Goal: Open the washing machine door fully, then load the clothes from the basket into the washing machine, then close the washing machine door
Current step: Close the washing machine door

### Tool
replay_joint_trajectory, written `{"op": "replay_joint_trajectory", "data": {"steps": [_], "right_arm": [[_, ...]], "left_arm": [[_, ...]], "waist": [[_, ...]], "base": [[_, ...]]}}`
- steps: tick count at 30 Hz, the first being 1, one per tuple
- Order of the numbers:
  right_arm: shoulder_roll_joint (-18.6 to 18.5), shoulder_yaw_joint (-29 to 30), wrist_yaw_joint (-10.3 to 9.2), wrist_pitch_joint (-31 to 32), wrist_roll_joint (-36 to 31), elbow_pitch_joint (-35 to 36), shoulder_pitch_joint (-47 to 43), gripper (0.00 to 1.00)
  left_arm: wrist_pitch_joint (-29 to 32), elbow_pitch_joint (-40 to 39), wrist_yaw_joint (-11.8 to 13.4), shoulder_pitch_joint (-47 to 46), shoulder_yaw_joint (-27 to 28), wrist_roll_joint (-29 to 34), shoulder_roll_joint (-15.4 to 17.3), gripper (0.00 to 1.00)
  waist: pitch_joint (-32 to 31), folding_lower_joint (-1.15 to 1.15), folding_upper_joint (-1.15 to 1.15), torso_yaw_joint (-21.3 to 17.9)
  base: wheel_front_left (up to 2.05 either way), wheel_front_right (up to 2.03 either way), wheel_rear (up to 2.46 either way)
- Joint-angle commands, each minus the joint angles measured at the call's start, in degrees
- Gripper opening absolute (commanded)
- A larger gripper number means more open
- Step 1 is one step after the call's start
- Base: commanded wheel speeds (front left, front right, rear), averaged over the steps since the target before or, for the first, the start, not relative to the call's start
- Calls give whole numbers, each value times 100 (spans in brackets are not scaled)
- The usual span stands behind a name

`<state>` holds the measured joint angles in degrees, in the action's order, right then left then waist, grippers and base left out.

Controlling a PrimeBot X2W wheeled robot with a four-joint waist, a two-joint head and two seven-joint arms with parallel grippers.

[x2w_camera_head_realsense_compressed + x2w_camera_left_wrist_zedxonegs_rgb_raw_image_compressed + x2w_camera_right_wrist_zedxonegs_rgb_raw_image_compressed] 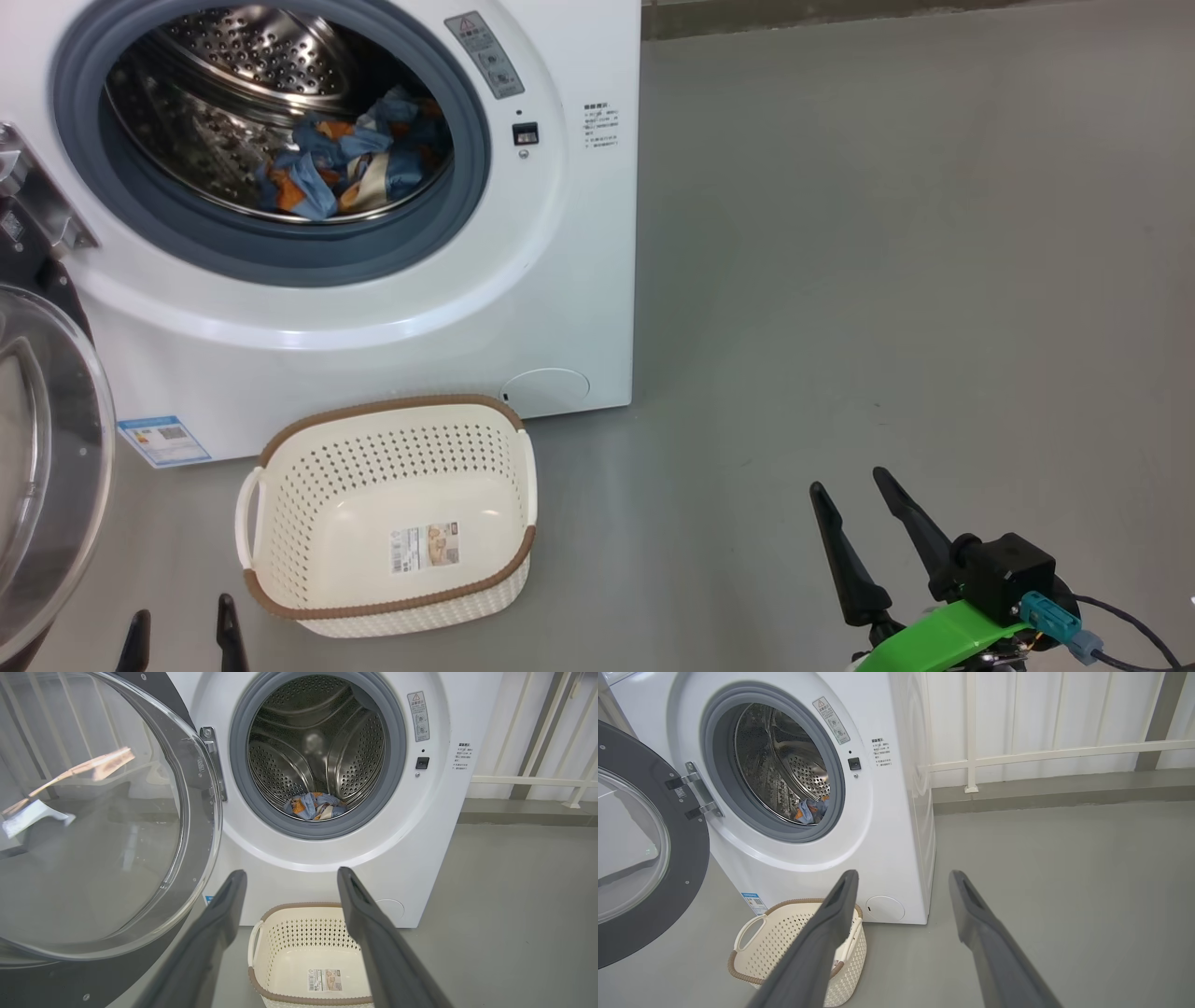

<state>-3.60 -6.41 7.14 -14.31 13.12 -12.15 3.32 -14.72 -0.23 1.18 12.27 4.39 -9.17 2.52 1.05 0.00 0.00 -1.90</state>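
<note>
The washing machine (373, 327) stands at the back left of the floor (887, 280), and its door (47, 448) is swung wide open to the left. The clothes (345, 168) lie at the bottom of the drum (233, 56). The basket (355, 467) stands on the floor just in front of the machine, with a paper label (426, 547) on its bottom. The left gripper (182, 609), near the basket's front left corner, and the right gripper (848, 480), well apart to the right, both have their fingers spread and hold nothing.
</note>
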Motion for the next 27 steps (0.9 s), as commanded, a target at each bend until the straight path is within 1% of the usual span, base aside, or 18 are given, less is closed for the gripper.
{"op": "replay_joint_trajectory", "data": {"steps": [1, 8, 13, 18, 19, 27], "right_arm": [[9, -131, 35, -69, -45, 138, 17, 100], [5, -143, 35, -69, -49, 142, -4, 100], [1, -145, 35, -69, -78, 174, -19, 100], [-10, -164, 35, -69, -100, 191, -28, 100], [-10, -164, 35, -69, -100, 191, -28, 100], [-21, -240, 35, -69, -121, 192, -10, 100]], "left_arm": [[-28, -121, -44, -291, 201, 5, 36, 100], [-28, -86, -91, -283, 200, 15, 36, 100], [-28, -19, -110, -284, 197, -23, 36, 100], [-28, 73, -78, -263, 208, -81, 36, 100], [-28, 73, -78, -263, 208, -81, 36, 100], [-28, 183, 16, -235, 252, -168, 36, 100]], "waist": [[-12, 0, 0, 5], [-40, 0, 0, 70], [-38, 0, 0, 247], [-38, 0, 0, 533], [-38, 0, 0, 533], [-69, 0, 0, 1150]], "base": [[-2, 2, 0], [0, 0, 0], [0, 0, 0], [0, 0, 0], [0, 0, 0], [0, 0, 0]]}}
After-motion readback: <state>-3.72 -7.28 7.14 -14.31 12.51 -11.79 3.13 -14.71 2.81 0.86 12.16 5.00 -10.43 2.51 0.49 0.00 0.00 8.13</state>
